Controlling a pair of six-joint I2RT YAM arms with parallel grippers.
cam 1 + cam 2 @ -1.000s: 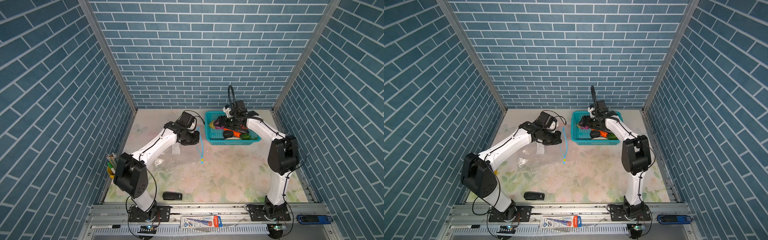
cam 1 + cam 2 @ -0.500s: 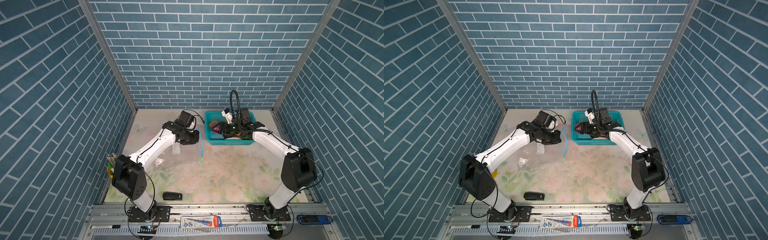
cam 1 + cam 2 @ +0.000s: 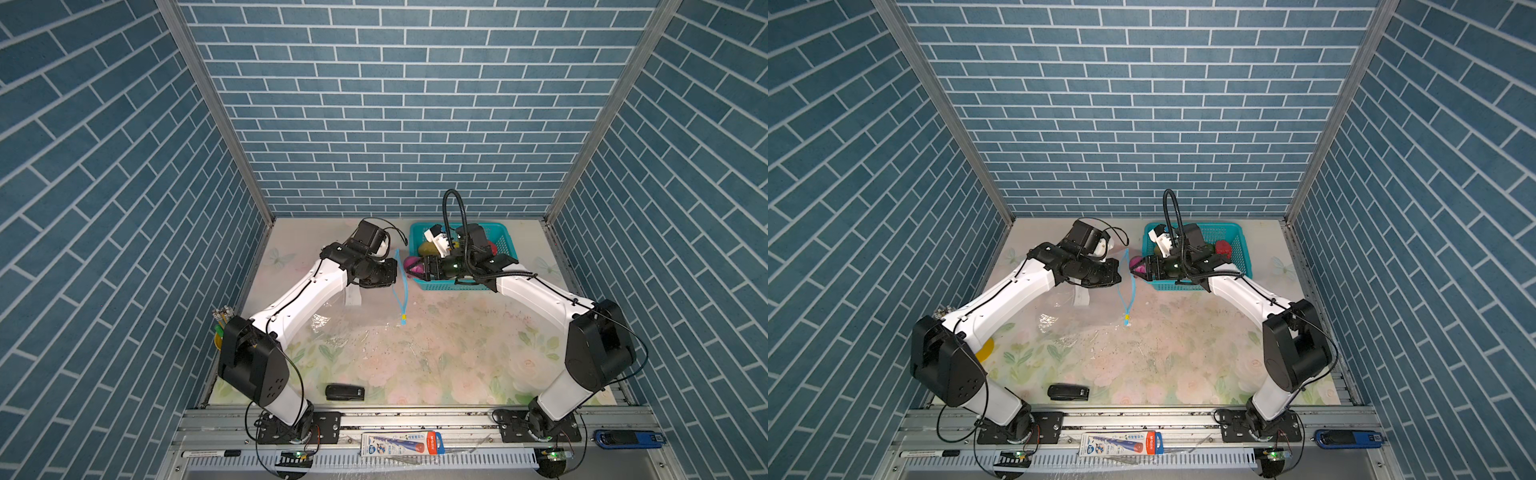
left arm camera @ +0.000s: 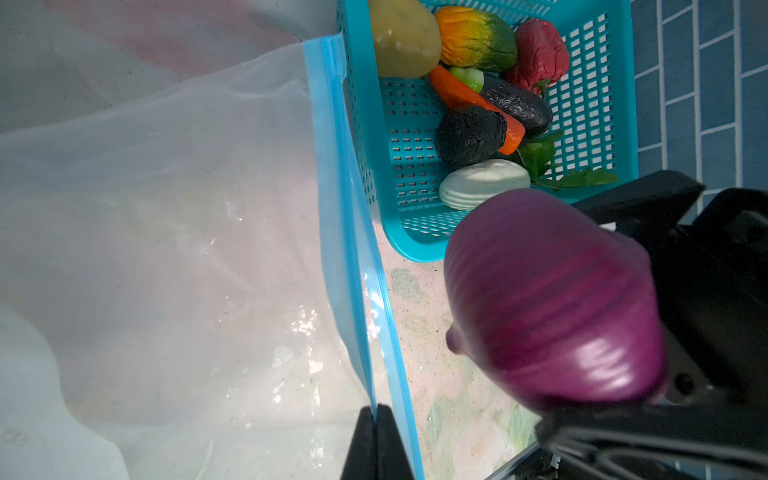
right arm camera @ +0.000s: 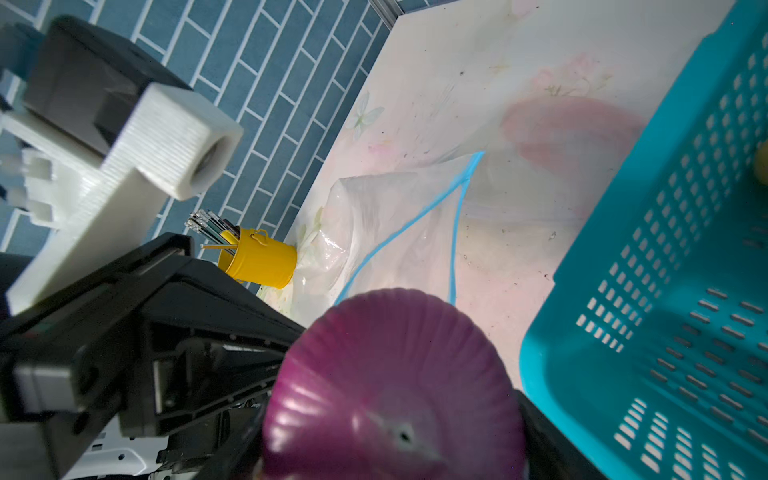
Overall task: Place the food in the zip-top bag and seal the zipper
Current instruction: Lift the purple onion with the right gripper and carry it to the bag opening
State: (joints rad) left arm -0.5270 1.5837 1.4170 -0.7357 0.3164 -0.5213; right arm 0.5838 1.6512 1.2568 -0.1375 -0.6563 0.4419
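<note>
The clear zip-top bag (image 3: 345,320) lies on the table left of the teal basket (image 3: 505,245). Its light-blue zipper (image 3: 400,282) stands parted, mouth facing the basket. My left gripper (image 4: 376,415) is shut on the zipper's upper lip (image 4: 345,208) and holds it raised. My right gripper (image 3: 417,268) is shut on a purple onion (image 4: 552,299), hanging at the basket's left edge, close to the bag mouth. More food stays in the basket: yellow (image 4: 403,37), red (image 4: 538,54), orange (image 4: 465,95), dark (image 4: 469,135) and white (image 4: 482,183) pieces.
A yellow cup of pencils (image 5: 262,262) stands at the table's left edge left of the bag. A black device (image 3: 345,392) lies near the front edge. The basket's wall (image 5: 665,291) is right beside the held onion (image 5: 390,386).
My right arm has swung left from above the basket, carrying the purple onion to the basket's left edge by the bag mouth. The left gripper keeps its hold.
</note>
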